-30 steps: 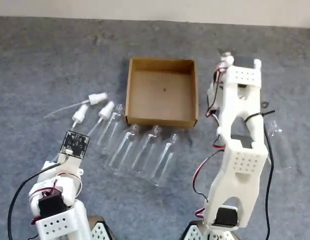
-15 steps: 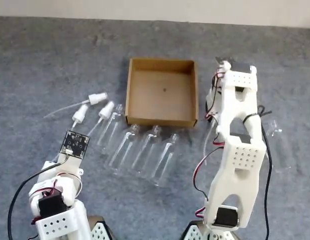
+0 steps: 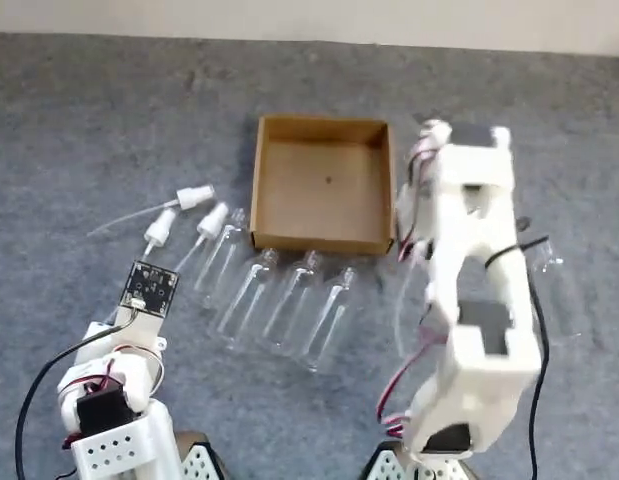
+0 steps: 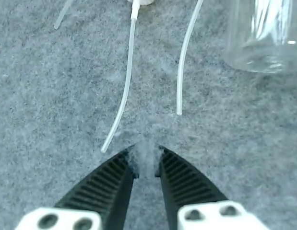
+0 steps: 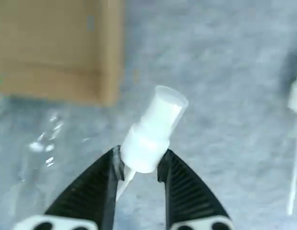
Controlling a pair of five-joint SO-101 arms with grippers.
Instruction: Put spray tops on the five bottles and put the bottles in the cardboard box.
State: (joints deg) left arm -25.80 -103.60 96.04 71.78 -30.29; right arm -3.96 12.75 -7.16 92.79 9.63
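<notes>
Two grippers are listed nearest; how are the jaws recorded?

Left gripper (image 4: 147, 155): black ribbed jaws a narrow gap apart, nothing between them, held low over the grey felt-like table covering (image 4: 52, 96). Right gripper (image 5: 140, 158): clamped on a white plastic spray top (image 5: 155, 122). The top's cylinder points away from the jaws at a tilt, and its thin dip tube trails back between them.

Which bottle is judged to be served next, and how does it lie?

Four clear plastic bottles (image 3: 289, 295) are laid side by side, uncapped. Their long axes run from the arms toward the box, necks at the far end. The rightmost bottle (image 3: 331, 308) is judged nearest the right arm, so the held top's tube would have to be brought in line with that neck. A fifth clear bottle (image 3: 561, 300) is faintly made out on that arm's other side.

And beyond?

Three loose white spray tops (image 3: 194, 197) with tubes are entered left of the row. Last is the shallow brown cardboard box (image 3: 324, 185); all bottles lie outside it.
</notes>
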